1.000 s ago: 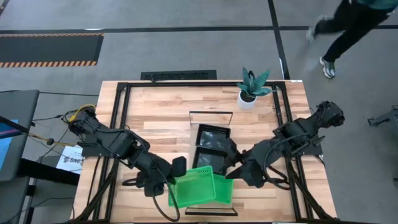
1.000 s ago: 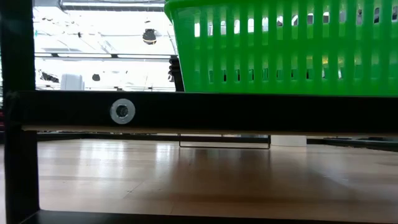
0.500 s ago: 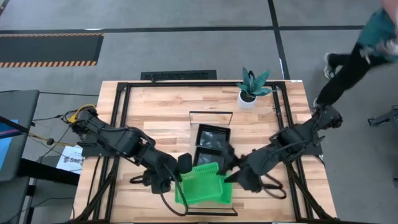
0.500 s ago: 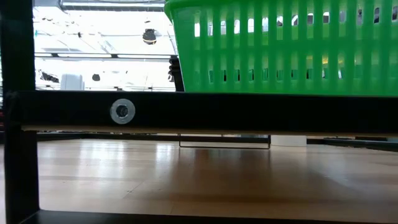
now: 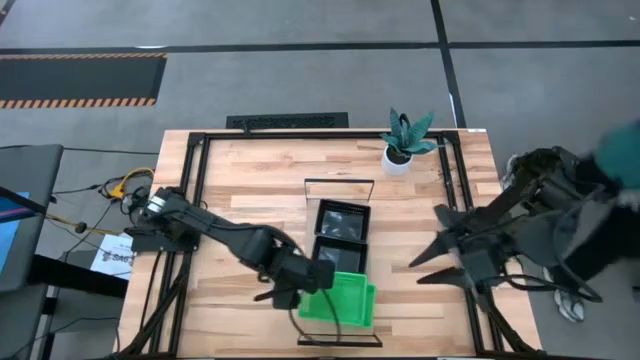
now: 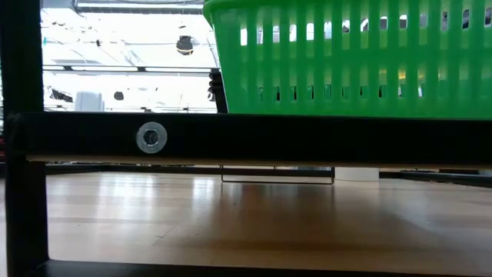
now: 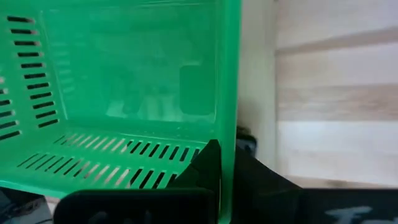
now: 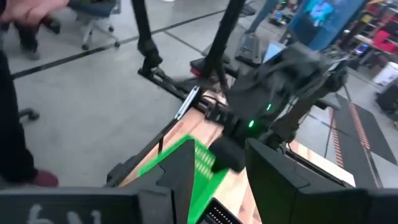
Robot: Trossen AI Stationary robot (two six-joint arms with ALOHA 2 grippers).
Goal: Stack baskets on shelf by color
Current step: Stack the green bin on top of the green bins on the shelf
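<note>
Since a second ago the right gripper (image 5: 425, 262) has let go and swung away, fingers spread, well apart from the green basket (image 5: 340, 302). That basket now hangs over another green one on the shelf (image 5: 322, 205) beside two black baskets (image 5: 340, 235), its rim clamped by the left gripper (image 5: 318, 290). Beyond the shelf on the plank worktop (image 5: 250, 190) stands a potted plant (image 5: 405, 140); grey floor (image 5: 300, 80) surrounds it.

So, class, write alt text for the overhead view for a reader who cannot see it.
Seen from above, the left pincer grips the left rim of a green basket held over another at the near end of the shelf. Two black baskets sit in a row behind it. The right pincer is open, off to the right.
</note>
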